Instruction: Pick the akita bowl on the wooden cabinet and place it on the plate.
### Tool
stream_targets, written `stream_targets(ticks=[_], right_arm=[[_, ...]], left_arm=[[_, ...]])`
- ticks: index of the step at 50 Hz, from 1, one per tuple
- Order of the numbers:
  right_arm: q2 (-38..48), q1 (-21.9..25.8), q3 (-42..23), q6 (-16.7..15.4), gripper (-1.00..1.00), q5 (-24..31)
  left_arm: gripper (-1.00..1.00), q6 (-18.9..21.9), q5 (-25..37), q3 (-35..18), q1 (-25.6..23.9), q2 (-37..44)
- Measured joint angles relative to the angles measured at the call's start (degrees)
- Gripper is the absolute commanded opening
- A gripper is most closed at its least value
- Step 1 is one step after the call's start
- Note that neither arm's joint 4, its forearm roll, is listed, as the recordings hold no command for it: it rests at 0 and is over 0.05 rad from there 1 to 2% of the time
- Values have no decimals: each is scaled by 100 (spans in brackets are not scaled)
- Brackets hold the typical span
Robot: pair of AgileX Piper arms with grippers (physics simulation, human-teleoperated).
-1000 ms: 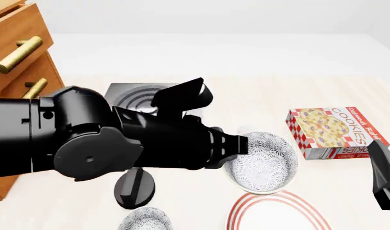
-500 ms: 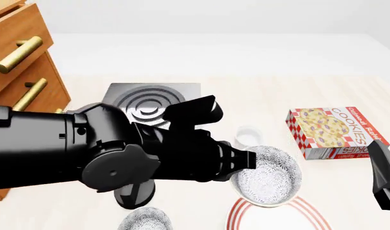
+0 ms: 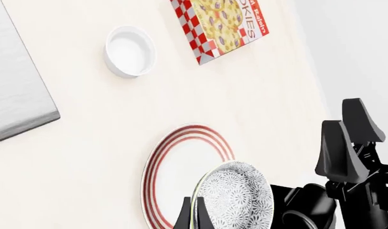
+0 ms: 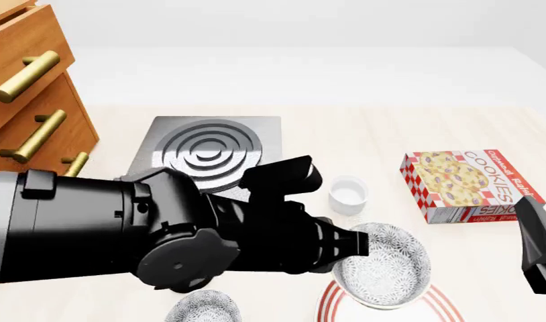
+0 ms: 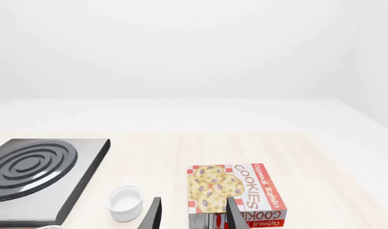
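Note:
My left gripper (image 4: 345, 245) is shut on the rim of the akita bowl (image 4: 382, 267), a white bowl with a fine grey net pattern. The bowl hangs tilted just above the far part of the plate (image 4: 331, 303), whose red rings show at the bottom edge. In the left wrist view the bowl (image 3: 235, 200) overlaps the near side of the plate (image 3: 175, 164), with the left gripper (image 3: 192, 217) pinching its rim. The wooden cabinet (image 4: 31, 100) stands at the far left. My right gripper (image 5: 194, 217) is open and holds nothing; it waits at the right edge (image 4: 541, 255).
A second netted bowl (image 4: 201, 308) sits at the bottom, left of the plate. A small white cup (image 4: 349, 192) stands behind the held bowl, a cookie box (image 4: 465, 184) to the right, and a grey ringed stove slab (image 4: 210, 151) at the back.
My left arm has carried the bowl to the right and toward the near edge, lower down, so it now overlaps the plate. The cup has come into view. The right arm is still.

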Motion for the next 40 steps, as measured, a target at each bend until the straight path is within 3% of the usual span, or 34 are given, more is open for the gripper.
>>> stream_targets(ticks=[40], right_arm=[[0, 0, 0, 0, 100, 0]], left_arm=[[-100, -108, -352, -63, 11, 519]])
